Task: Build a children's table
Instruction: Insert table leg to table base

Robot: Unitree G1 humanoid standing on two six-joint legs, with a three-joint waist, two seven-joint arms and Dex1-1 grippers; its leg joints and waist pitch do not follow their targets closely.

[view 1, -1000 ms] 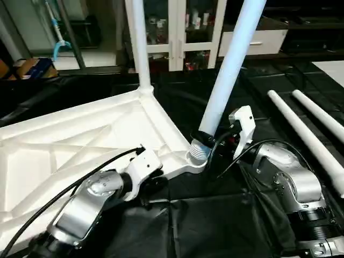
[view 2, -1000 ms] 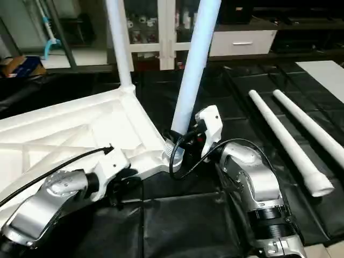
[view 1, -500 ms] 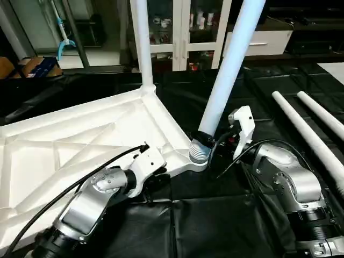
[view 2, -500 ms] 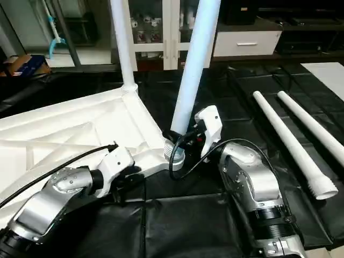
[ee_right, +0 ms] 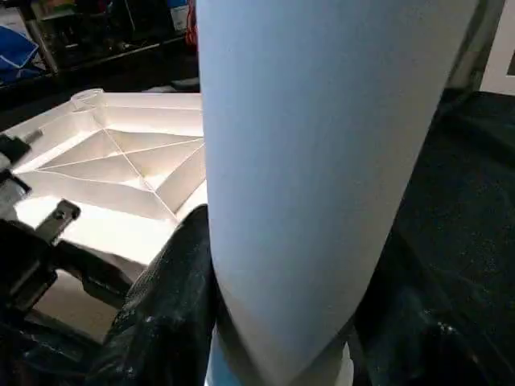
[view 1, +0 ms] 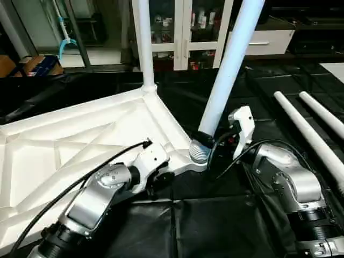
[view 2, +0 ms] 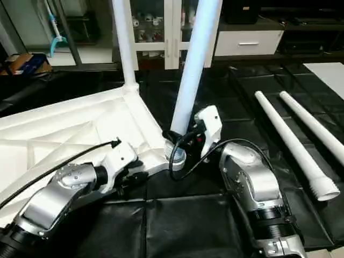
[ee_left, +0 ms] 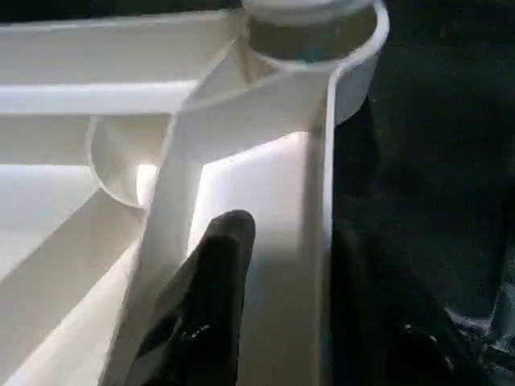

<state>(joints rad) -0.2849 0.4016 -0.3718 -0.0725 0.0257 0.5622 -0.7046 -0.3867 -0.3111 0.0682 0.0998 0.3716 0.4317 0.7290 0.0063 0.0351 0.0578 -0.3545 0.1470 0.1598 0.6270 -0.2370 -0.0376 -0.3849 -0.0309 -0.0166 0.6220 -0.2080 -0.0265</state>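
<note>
Head view first: the top [view 1: 80, 140] lies upside down on the black-covered surface [view 1: 215, 231], ribs facing up. One leg [view 1: 141, 43] stands upright in the far corner socket. A second leg [view 1: 228, 70] leans in the near corner socket [view 1: 198, 153], its threaded end still showing above the rim. Two spare legs [view 2: 290, 140] lie flat on the surface, well off to the right. The right pincer [view 2: 185, 141] sits low on the leaning leg, pinching it just above the socket. The left pincer [view 1: 161, 180] is at the top's near edge beside that socket; from up here I can't tell how its fingers stand.

Left wrist view: one black finger [ee_left: 213, 273] lies inside the top's rim and the other outside it, so the pincer straddles the edge wall, spread a bit, with the socket just ahead.

Right wrist view: the leg runs huge through the middle, a black finger [ee_right: 173, 297] pressed on either side, ribbed top behind it.

Cabinet [view 1: 183, 27] stands in the back.
</note>
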